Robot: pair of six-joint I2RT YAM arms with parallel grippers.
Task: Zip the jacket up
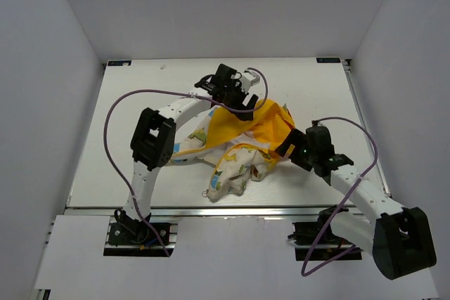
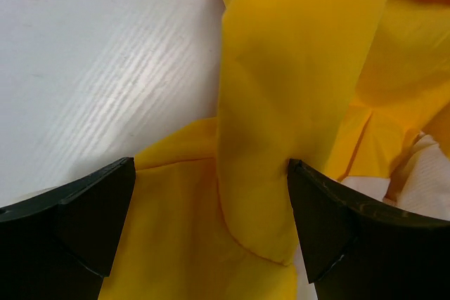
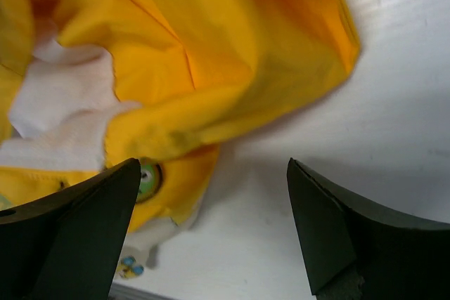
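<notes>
Currently one jacket lies crumpled; left gripper and right gripper fingers both spread, released.

This is a robot lab cell, folks: a white, faintly grained table boxed in on 3 sides by plain white panel walls. A silver metal rail runs along the table's near edge. Mounted at that edge are 2 machines, the white-and-black left robot arm and the matching right robot arm, each trailing a thin purple cable.
</notes>
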